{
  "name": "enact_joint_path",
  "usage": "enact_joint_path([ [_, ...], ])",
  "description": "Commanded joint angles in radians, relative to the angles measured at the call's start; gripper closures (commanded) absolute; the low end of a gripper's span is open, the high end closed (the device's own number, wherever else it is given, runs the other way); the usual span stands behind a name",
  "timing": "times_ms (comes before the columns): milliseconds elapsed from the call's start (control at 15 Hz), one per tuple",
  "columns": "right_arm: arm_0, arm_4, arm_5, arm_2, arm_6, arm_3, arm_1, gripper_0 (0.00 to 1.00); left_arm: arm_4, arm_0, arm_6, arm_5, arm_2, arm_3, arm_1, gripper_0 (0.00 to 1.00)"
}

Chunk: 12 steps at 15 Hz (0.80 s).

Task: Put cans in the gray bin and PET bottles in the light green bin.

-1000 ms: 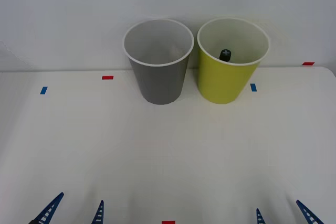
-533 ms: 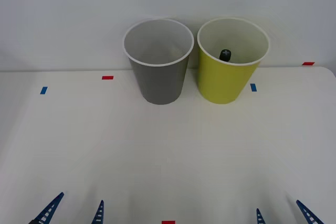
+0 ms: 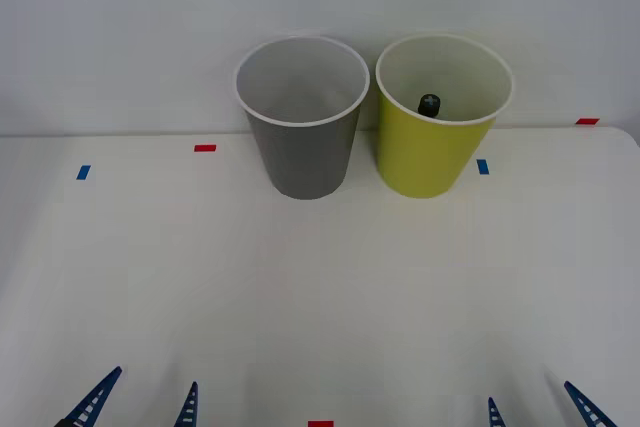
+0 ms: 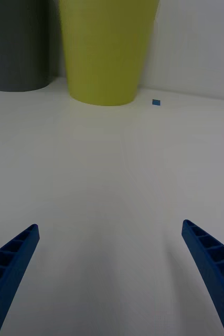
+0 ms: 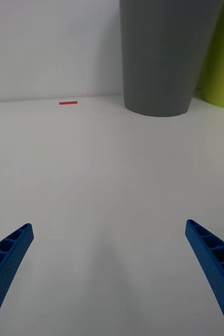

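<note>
1. The gray bin (image 3: 302, 117) and the light green bin (image 3: 443, 112) stand upright, just beside each other, at the far edge of the white table (image 3: 320, 297).
2. The PET bottle (image 3: 429, 104) sits inside the light green bin; its black cap shows above the near rim.
3. The left gripper (image 3: 143, 402) rests low at the table's near edge, fingers spread apart, holding nothing.
4. The right gripper (image 3: 540, 405) is likewise placed, released and empty.
</note>
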Motion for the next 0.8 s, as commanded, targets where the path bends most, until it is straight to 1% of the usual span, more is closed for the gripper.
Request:
enact_joint_path([
  [67, 0.000, 0.000, 0.000, 0.000, 0.000, 0.000, 0.000, 0.05, 0.000, 0.000, 0.000, 0.000, 0.000, 0.000, 0.000, 0.00],
  [800, 0.000, 0.000, 0.000, 0.000, 0.000, 0.000, 0.000, 0.05, 0.000, 0.000, 0.000, 0.000, 0.000, 0.000, 0.000, 0.00],
])
